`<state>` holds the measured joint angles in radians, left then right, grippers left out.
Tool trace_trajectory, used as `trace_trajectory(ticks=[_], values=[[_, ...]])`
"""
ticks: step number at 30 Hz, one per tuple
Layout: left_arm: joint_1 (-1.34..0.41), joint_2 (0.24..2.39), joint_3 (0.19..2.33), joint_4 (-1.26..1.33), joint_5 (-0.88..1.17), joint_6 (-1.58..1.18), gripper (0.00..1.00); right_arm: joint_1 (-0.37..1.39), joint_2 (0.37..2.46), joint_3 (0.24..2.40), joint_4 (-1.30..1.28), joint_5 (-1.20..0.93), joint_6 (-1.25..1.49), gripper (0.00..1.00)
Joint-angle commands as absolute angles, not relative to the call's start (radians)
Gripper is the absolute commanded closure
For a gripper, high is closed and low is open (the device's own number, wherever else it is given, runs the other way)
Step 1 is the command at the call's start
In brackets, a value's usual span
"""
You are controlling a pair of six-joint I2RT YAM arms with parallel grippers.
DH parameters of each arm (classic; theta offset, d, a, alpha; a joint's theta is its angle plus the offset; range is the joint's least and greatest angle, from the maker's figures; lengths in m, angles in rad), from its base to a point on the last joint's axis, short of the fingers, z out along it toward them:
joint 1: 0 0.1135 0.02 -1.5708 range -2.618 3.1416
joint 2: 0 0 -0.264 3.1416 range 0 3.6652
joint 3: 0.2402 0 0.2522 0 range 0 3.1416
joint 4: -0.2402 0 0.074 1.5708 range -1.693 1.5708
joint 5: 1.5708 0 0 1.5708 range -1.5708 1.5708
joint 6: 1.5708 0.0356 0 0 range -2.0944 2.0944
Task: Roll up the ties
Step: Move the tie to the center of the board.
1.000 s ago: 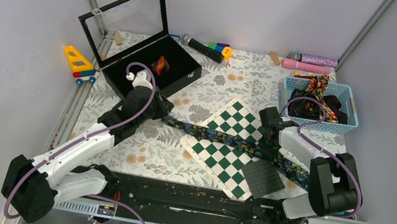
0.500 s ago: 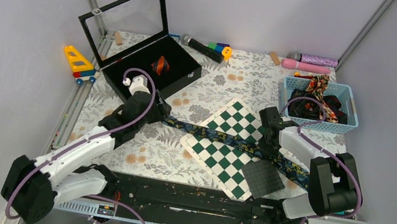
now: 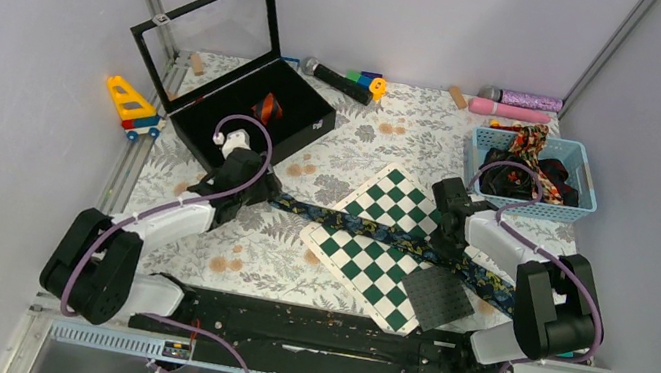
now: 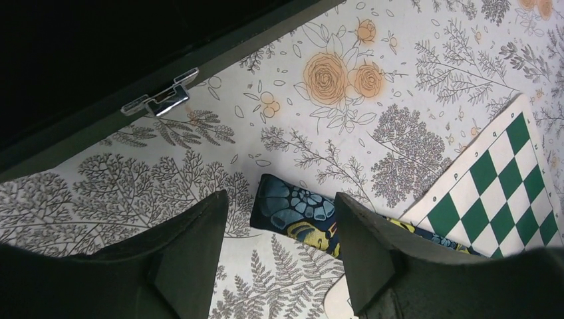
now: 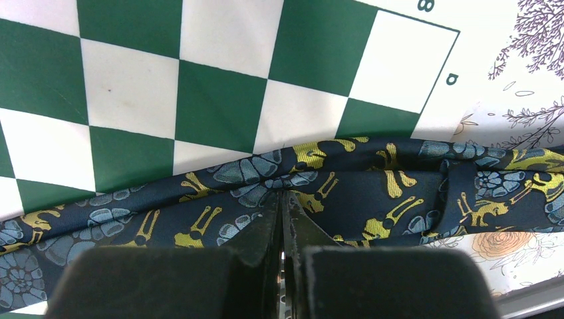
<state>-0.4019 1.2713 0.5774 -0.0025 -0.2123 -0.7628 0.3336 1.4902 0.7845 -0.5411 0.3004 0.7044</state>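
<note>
Plain pale grey walls (image 3: 387, 3) close in a table (image 3: 397, 127) spread with a white cloth printed in grey ferns and orange roses. A flat green-and-white chequered board (image 3: 377, 245) lies at an angle near the middle. Left of it stands a black box (image 3: 300, 131) with a glazed lid (image 3: 217, 21) tilted open, and a rolled red-and-black striped tie (image 3: 266, 107) sits inside. At the far right, a blue slotted plastic basket (image 3: 530, 210) holds a heap of dark and floral ties (image 3: 531, 144).

The navy tie (image 3: 341, 219), smooth woven fabric with blue flowers and yellow sprigs, lies unrolled across the board, its narrow end on the cloth near the box. The left gripper (image 4: 279, 199) has its jaws apart, either side of that end. The right gripper (image 5: 282, 199) is pinched shut on a crease of the navy tie at the board's edge.

A dark grey ribbed pad (image 3: 438, 296) overlaps the board's near corner. A black microphone (image 3: 336, 79), pink and glittery purple microphones (image 3: 509, 111) and a yellow toy (image 3: 132, 106) lie around the edges.
</note>
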Motion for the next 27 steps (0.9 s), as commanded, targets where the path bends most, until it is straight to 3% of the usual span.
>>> trace_trajectory(ticks=[1, 16, 20, 24, 27], values=[[-0.392, 1.308, 0.547, 0.141, -0.124, -0.744, 0.38, 0.330, 1.509, 0.808, -0.545, 0.281, 0.711, 1.00], [-0.387, 1.377, 0.426, 0.337, -0.096, -0.773, 0.39, 0.330, 1.511, 0.812, -0.544, 0.276, 0.704, 1.00], [-0.384, 1.387, 0.417, 0.372, -0.080, -0.780, 0.49, 0.330, 1.514, 0.813, -0.545, 0.277, 0.701, 1.00], [-0.382, 1.389, 0.417, 0.376, -0.073, -0.785, 0.66, 0.330, 1.516, 0.815, -0.544, 0.282, 0.700, 1.00], [-0.379, 1.380, 0.420, 0.371, -0.077, -0.786, 0.72, 0.330, 1.516, 0.816, -0.546, 0.285, 0.698, 1.00]])
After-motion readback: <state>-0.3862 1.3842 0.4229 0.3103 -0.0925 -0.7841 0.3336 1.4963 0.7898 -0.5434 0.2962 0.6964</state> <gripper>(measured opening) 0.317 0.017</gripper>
